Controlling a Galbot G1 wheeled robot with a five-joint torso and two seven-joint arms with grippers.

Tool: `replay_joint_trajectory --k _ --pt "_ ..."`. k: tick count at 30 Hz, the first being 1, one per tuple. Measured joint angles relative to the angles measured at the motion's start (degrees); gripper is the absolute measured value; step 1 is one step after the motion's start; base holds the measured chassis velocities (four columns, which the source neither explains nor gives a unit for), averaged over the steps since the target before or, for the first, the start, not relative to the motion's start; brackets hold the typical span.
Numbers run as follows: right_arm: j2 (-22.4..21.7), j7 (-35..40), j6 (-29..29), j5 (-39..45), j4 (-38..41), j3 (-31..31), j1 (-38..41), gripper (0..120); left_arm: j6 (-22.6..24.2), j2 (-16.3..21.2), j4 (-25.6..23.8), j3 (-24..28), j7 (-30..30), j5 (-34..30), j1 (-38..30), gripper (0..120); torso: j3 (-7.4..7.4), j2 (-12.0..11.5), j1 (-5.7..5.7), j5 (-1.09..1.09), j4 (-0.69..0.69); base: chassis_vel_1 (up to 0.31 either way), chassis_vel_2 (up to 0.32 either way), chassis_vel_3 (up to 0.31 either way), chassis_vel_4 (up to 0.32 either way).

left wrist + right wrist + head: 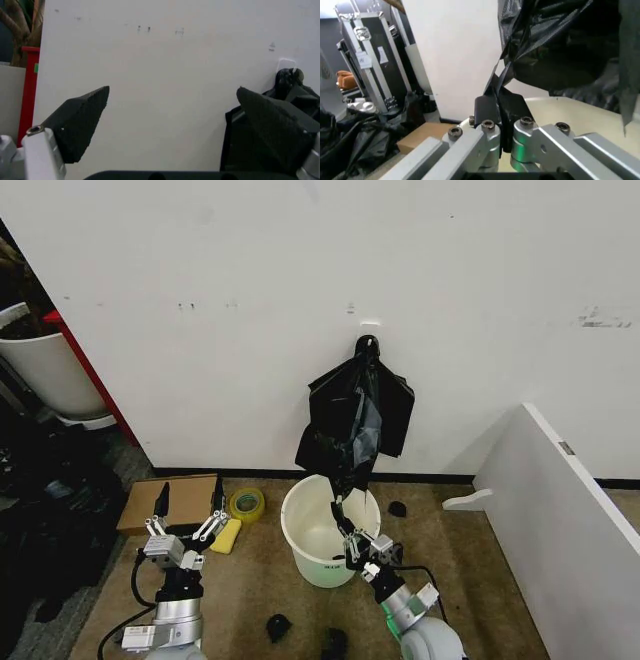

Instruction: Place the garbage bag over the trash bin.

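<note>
The black glossy garbage bag (355, 415) hangs from a hook on the white wall, and its lower tip dangles over the trash bin (322, 532), a cream-white bucket on the floor below it. My right gripper (340, 510) reaches up over the bin's rim and is shut on a thin strip of the bag's bottom end. In the right wrist view, the right gripper (497, 103) pinches that strip, with the bag (555, 48) bunched above and the bin's rim (570, 112) behind. My left gripper (190, 502) stands open to the left of the bin, over the floor. The left gripper (175, 127) holds nothing and faces the wall, with the bag (302, 95) beyond one finger.
A flat cardboard box (170, 500), a yellow tape roll (246, 503) and a yellow sponge (226, 535) lie left of the bin. A white board (570, 520) leans at the right. A bigger white tub (45, 370) stands far left. Small black scraps (278, 627) lie on the floor.
</note>
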Motion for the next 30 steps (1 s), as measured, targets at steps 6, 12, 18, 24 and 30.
replay_joint_trajectory --k 6,12,18,24,30 --pt "-0.42 -2.9 1.68 -1.76 -0.34 0.63 -1.04 0 0.03 0.04 0.0 0.03 0.0 -0.03 -0.03 100 0.0 0.0 0.0 0.0 0.0 0.0 0.0 0.0 0.0" --pt "-0.64 -5.93 3.11 -3.38 -0.67 1.42 -1.12 0 0.04 0.04 0.11 0.07 0.02 -0.05 -0.2 100 0.0 0.0 0.0 0.0 0.0 0.0 0.0 0.0 0.0" --pt "-1.02 -11.06 4.93 -4.6 -1.18 2.36 -1.08 0 0.22 0.07 0.52 0.14 0.06 -0.04 -0.9 100 0.0 0.0 0.0 0.0 0.0 0.0 0.0 0.0 0.0" --pt "-0.91 -9.99 6.76 -6.4 -2.01 2.82 -0.13 0 0.74 0.19 0.82 0.44 0.16 0.17 -1.71 100 0.01 0.0 0.0 0.0 0.0 0.0 0.0 0.0 0.0" --pt "0.85 1.23 8.37 -8.82 -2.68 2.65 3.57 0 1.63 1.33 1.43 0.79 0.29 0.59 -3.67 100 0.01 0.0 0.0 0.0 0.0 0.0 0.0 0.0 0.0"
